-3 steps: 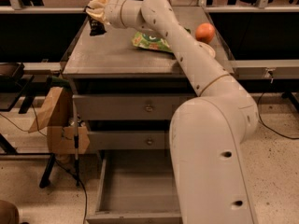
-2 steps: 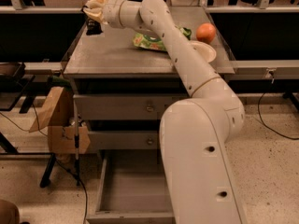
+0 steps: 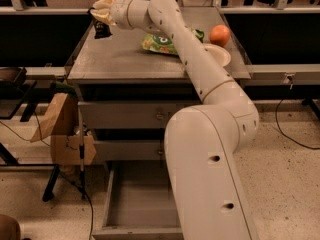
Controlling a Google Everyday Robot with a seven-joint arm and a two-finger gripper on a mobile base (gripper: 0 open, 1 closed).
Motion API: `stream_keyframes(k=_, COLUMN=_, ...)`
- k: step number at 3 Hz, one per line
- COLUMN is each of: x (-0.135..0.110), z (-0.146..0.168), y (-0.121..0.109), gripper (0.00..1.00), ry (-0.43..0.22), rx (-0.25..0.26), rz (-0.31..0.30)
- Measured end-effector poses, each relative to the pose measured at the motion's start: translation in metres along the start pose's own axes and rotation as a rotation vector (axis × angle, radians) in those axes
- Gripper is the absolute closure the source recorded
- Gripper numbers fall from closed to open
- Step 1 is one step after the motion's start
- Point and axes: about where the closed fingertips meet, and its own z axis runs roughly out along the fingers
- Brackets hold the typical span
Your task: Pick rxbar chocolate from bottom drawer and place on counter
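Note:
My gripper (image 3: 101,18) is at the far left edge of the counter (image 3: 125,59), held above it. It is opening around the rxbar chocolate (image 3: 102,29), a small black wrapper that hangs down from the fingers just over the counter's back left part. The bottom drawer (image 3: 140,206) stands pulled open at the foot of the cabinet; the part of its grey floor that shows is bare. My arm's white body hides the drawer's right side.
A green-and-white snack bag (image 3: 165,41) lies mid-counter. An orange (image 3: 219,34) sits behind a pale plate (image 3: 220,55) at the counter's right. Two upper drawers (image 3: 125,115) are closed. A brown paper bag (image 3: 55,116) and a stand are left of the cabinet.
The gripper with the black bar has moved a little left and further back over the counter; the arm has swung with it.

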Motion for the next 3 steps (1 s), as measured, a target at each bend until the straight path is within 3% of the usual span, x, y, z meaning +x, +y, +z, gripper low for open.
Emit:
stream_keyframes(k=1, x=0.0011, z=0.0001, y=0.0, gripper=0.1, ry=0.004, rx=-0.001, rz=0.005)
stream_keyframes(k=2, x=0.0011, z=0.0002, y=0.0001, gripper=0.0, ry=0.004, rx=-0.001, rz=0.005)
stream_keyframes(k=3, x=0.0011, z=0.0002, y=0.0001, gripper=0.0, ry=0.004, rx=-0.001, rz=0.005)
